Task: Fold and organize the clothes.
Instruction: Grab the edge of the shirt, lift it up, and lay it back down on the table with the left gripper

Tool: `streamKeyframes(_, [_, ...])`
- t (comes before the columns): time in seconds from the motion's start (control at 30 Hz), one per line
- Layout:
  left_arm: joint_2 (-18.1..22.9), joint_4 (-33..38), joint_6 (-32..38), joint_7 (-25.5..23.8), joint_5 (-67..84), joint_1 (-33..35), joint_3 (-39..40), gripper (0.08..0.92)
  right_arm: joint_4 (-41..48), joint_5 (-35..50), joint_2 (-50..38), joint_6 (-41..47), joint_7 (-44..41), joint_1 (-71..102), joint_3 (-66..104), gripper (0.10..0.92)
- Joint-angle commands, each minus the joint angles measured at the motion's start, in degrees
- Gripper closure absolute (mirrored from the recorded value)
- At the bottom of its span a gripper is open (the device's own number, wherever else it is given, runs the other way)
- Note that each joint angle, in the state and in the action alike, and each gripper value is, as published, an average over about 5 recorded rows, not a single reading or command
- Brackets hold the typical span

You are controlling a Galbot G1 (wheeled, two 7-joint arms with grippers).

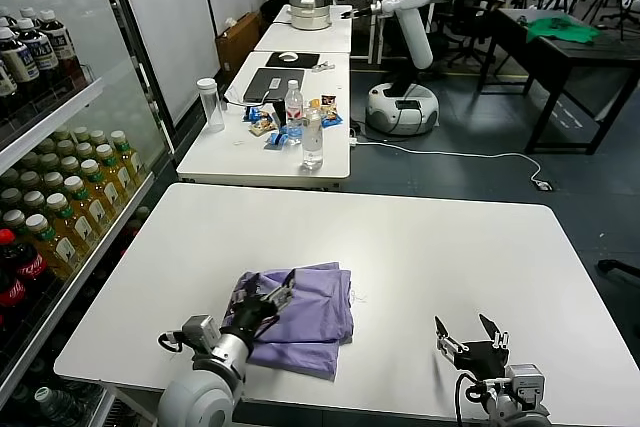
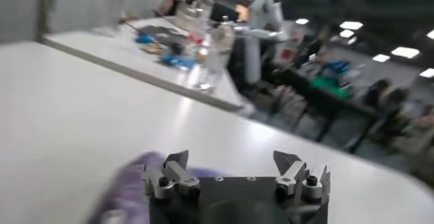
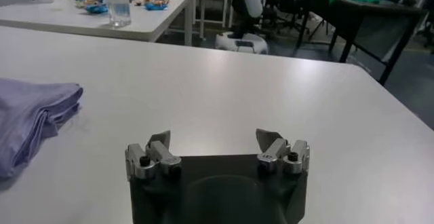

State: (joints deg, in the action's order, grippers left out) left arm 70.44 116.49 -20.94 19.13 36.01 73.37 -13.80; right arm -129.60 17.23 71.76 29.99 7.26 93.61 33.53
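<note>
The clothes are one lavender T-shirt (image 1: 310, 315), lying folded into a compact bundle on the white table (image 1: 420, 247) near its front edge, left of centre. My left gripper (image 1: 262, 299) hovers over the bundle's left part, open, with nothing between its fingers. In the left wrist view the gripper (image 2: 232, 157) shows wide apart jaws and a blurred strip of the purple T-shirt (image 2: 129, 178) beside them. My right gripper (image 1: 468, 332) stands open near the front right of the table, apart from the shirt. The right wrist view shows that gripper (image 3: 215, 139) empty and the folded T-shirt (image 3: 30, 120) off to one side.
A second white table (image 1: 262, 147) behind carries water bottles (image 1: 312, 137), snacks and a laptop. A drinks shelf (image 1: 60, 187) stands along the left. Farther back are another robot (image 1: 405, 47) and a dark table with a green cloth (image 1: 562, 29).
</note>
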Motion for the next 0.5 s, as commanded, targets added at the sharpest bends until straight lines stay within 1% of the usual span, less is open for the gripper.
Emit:
streamKeyframes(0.03, [-1.9, -8.9, 1.4, 3.3, -14.6, 0.2, -1.6, 0.177, 0.0, -0.1, 0.1, 0.0, 0.1, -0.1, 0.2, 0.203])
streamKeyframes(0.2, [-0.9, -10.9, 1.2, 5.1, -15.4, -0.2, -1.3, 0.177, -0.3, 0.0, 0.2, 0.0, 0.1, 0.3, 0.7, 0.203])
streamKeyframes(0.5, [-0.2, -8.8, -1.8, 4.8, -9.1, 1.8, -0.9, 0.185, -0.6, 0.0, 0.4, 0.1, 0.0, 0.5, 1.0, 0.203])
